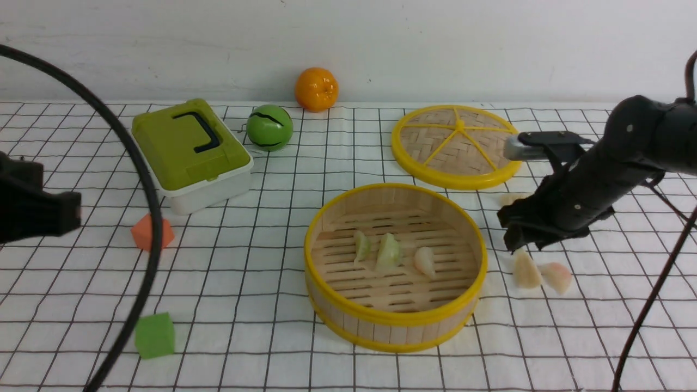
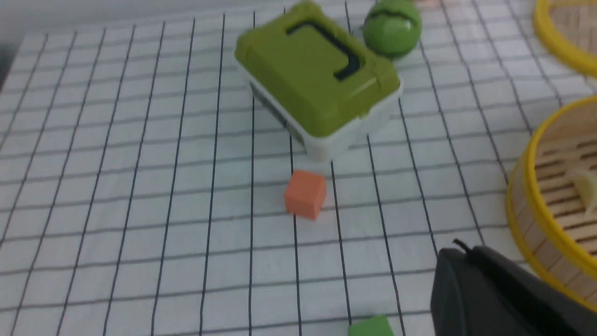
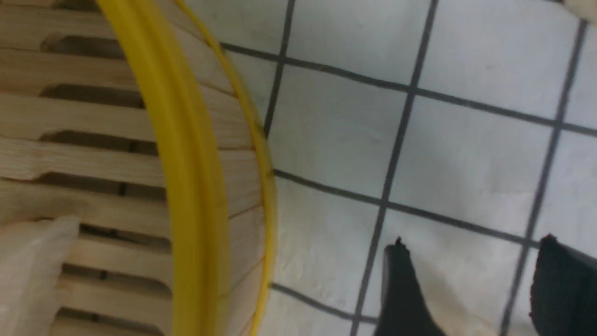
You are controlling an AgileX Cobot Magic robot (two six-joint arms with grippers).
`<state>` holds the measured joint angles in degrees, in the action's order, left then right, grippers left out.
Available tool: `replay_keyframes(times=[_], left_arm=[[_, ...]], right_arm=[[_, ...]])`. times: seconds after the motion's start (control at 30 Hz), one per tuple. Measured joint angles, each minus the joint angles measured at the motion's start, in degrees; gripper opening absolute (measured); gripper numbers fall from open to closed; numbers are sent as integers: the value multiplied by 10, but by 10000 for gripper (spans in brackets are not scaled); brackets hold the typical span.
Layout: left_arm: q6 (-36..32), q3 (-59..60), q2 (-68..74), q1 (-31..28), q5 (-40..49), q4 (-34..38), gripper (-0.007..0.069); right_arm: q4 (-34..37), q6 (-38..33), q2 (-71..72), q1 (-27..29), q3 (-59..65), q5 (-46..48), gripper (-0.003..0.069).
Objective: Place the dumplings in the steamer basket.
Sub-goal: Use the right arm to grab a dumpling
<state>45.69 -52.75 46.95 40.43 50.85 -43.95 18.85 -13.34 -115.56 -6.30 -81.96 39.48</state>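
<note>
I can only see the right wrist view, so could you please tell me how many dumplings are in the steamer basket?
Observer: I count three dumplings lying on the slatted floor of the steamer basket.
Operator: Thank you. Where are the nearest ones outside it?
Observer: There are two dumplings side by side on the cloth, just right of the basket, close by the tips of the open right pincer.
Operator: And where is the other arm, please?
Observer: The left pincer is shut and sits far to the left, near the orange cube.
</note>
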Motion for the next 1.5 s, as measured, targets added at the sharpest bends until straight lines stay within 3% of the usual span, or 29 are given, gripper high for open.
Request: replay_keyframes(times=[0.37, 0.6, 0.73, 0.9, 1.0, 1.17, 1.33, 1.5], left_arm=[[1, 2, -48, 0, 66, -30, -13], [12, 50, -49, 0, 76, -43, -13], [35, 100, -49, 0, 69, -45, -13], [8, 116, -49, 0, 90, -52, -13], [-27, 116, -49, 0, 123, -63, -13], [-41, 116, -49, 0, 140, -64, -13], [-7, 116, -49, 0, 173, -60, -13], [38, 129, -53, 0, 194, -29, -11]], right_arm=[[-21, 26, -29, -11, -26, 43, 307], [-90, 85, -29, -11, -53, 134, 412], [-98, 95, -32, -11, -56, 159, 434], [-98, 97, -38, -11, -57, 157, 356], [-96, 97, -39, -11, -57, 160, 247], [-94, 97, -39, -11, -60, 170, 237], [-92, 97, -15, -11, -62, 213, 237], [-68, 97, 99, -20, -62, 211, 237]])
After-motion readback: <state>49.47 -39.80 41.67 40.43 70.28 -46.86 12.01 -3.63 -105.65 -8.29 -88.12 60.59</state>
